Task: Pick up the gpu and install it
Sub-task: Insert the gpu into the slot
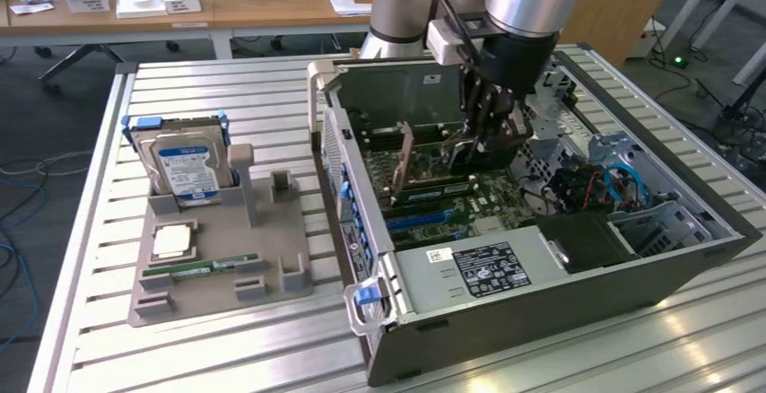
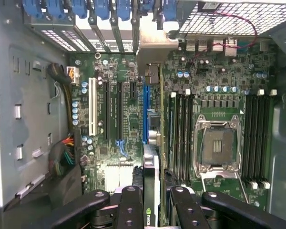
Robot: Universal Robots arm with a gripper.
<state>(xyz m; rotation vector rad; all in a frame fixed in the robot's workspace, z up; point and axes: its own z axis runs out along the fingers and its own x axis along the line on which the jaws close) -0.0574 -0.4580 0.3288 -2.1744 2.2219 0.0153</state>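
The gpu hangs edge-on inside the open computer case, a thin card with a green logo near my fingers and its silvery bracket toward the case's slotted rear wall. My gripper is shut on it, one black finger on each side. The card stands over the motherboard, in line with the blue expansion slot; whether it touches the slot I cannot tell. In the exterior view my gripper reaches down into the case, and the gpu stands upright just to its left in that view.
A grey parts tray on the exterior view's left holds a blue-labelled hard drive, a processor chip and a green RAM stick. Inside the case are a power supply, an open CPU socket and coloured cables.
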